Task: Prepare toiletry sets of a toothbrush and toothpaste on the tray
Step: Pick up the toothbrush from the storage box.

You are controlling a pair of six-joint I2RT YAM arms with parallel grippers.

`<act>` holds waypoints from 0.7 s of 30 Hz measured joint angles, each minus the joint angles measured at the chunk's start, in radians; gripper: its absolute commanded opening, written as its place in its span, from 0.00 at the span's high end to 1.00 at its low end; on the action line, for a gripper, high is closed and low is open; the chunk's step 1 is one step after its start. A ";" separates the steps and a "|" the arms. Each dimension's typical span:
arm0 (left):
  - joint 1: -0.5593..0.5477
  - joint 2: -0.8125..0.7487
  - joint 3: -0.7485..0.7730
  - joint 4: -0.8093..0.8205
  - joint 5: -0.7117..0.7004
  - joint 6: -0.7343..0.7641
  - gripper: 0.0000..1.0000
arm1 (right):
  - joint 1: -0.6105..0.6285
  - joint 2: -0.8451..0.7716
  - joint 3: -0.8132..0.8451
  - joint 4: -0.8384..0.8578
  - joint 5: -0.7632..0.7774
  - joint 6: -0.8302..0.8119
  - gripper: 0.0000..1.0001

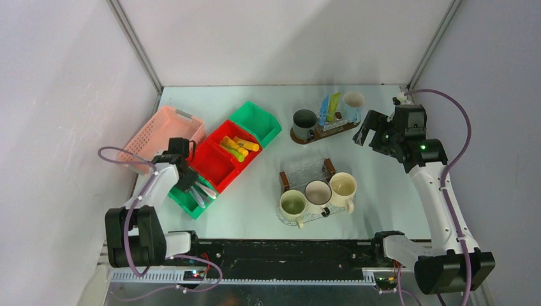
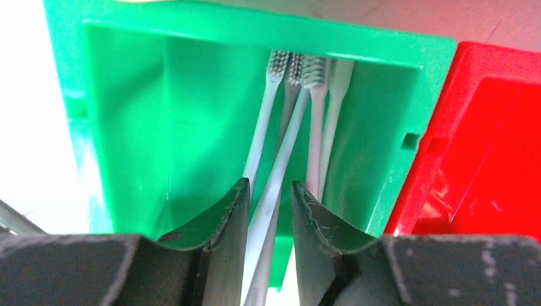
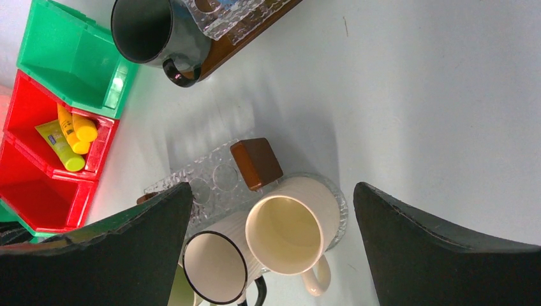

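Brackets, left gripper [image 2: 270,210] narrow, 1 likely light, stiff, slick toothbrush [image 2: 285,153] mid-handle in near-left green bin [image 2: 127,127]; cannot tell whether clamped.

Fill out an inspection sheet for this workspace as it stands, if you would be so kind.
Surface: pale table, no spills seen.
Job's things: three mugs on near tray; dark mug, pale mug and two tubes on far tray; toothbrushes in near green bin; yellow and orange tubes in red bin.
Clutter: pink basket; far green bin.
Grippers: left gripper closing astride one toothbrush handle; right gripper open, holding nothing.
Cables: purple cables along both arms.
Surroundings: plain white walls.
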 measured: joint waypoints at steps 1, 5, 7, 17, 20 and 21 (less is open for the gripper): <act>0.000 -0.010 0.000 -0.006 0.000 -0.003 0.70 | 0.000 0.000 0.000 0.000 0.000 0.000 0.01; 0.000 -0.059 -0.008 -0.032 0.001 -0.006 0.80 | -0.001 0.000 0.000 0.000 0.000 0.000 0.00; 0.000 -0.078 -0.021 -0.040 0.001 -0.006 0.81 | -0.001 0.002 0.000 0.001 -0.002 0.000 0.01; 0.000 -0.080 -0.056 -0.037 -0.001 -0.005 0.70 | 0.000 0.021 0.000 0.008 -0.019 0.004 0.01; 0.000 -0.058 -0.056 -0.018 -0.008 -0.005 0.65 | 0.000 0.021 0.000 0.008 -0.019 0.004 0.01; 0.000 -0.050 -0.056 -0.015 -0.008 -0.004 0.65 | 0.000 0.021 0.000 0.008 -0.019 0.005 0.00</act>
